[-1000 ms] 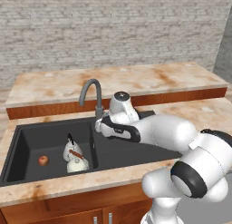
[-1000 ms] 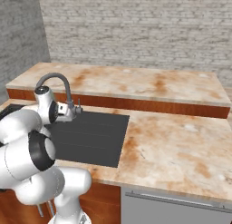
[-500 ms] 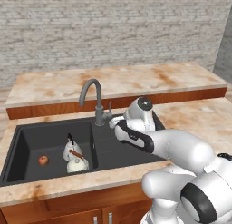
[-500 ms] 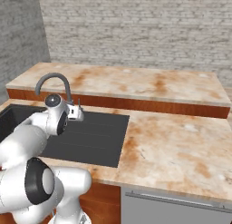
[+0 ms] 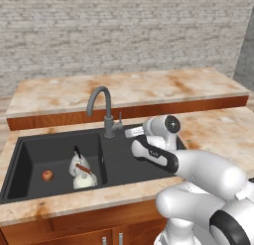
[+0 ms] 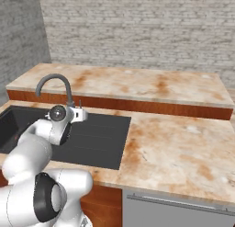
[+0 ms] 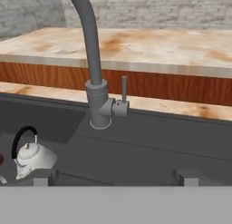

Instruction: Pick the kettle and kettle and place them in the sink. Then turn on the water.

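The black single-basin sink (image 5: pixel 59 140) holds both kettles in its basin: the black-handled kettle (image 5: pixel 76 160) and, just in front of it, the reddish-brown-handled kettle (image 5: pixel 84 179). My gripper (image 5: pixel 129 133) hovers over the sink's flat drainboard, open and empty, pointing at the grey gooseneck tap (image 5: pixel 100 106). In the hand view, the tap's base (image 7: pixel 98 105) and its thin upright lever (image 7: pixel 123 89) stand straight ahead between my wide-apart fingertips (image 7: pixel 43 177). The black-handled kettle (image 7: pixel 31 156) sits low on the left there. From the right base, the gripper (image 6: pixel 83 115) sits beside the tap (image 6: pixel 54 81). No water is in view.
A small red apple (image 5: pixel 47 175) lies in the basin beside the kettles. A raised marble ledge (image 5: pixel 139 88) runs behind the sink, backed by a brick wall. Marble counter (image 6: pixel 179 148) stretches to the right of the sink (image 6: pixel 105 134).
The hand has drifted right, from close by the tap to over the drainboard, and the elbow has swung down. The jaws stayed open. Kettles and apple have not moved.
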### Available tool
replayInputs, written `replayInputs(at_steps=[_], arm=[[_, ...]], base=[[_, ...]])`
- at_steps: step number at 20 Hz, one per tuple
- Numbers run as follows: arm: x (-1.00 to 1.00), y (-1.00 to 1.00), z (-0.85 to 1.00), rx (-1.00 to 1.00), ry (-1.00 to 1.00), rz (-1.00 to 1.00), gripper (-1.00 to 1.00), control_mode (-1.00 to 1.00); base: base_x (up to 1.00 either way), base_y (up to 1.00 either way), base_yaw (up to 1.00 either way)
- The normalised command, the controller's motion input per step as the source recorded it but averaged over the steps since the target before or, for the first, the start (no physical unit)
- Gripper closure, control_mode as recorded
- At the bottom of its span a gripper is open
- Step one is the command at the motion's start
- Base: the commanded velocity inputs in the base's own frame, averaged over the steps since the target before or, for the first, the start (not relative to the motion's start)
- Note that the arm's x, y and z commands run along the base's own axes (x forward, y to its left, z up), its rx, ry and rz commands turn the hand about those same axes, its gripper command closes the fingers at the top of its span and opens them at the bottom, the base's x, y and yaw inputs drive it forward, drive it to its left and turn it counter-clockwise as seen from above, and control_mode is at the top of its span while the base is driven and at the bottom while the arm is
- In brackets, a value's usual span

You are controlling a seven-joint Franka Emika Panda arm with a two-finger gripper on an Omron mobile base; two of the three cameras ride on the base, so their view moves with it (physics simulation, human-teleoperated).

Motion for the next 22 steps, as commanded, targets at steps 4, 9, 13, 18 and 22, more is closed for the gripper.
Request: replayInputs(at_steps=[4, 9, 13, 18, 22], arm=[[0.0, -0.02, 0.03, 0.02, -0.21, 0.05, -1.0, -1.0], [0.0, -0.02, 0.0, 0.02, -0.16, 0.0, -1.0, -1.0], [0.0, -0.03, 0.0, 0.03, -0.15, 0.0, -1.0, -1.0], [0.01, 0.0, 0.0, 0.02, -0.07, 0.0, -1.0, -1.0], [0.03, 0.0, 0.0, 0.01, -0.01, 0.0, -1.0, -1.0]], base=[[0.0, 0.0, 0.0], [0.0, 0.0, 0.0], [0.0, 0.0, 0.0], [0.0, 0.0, 0.0], [0.0, 0.0, 0.0]])
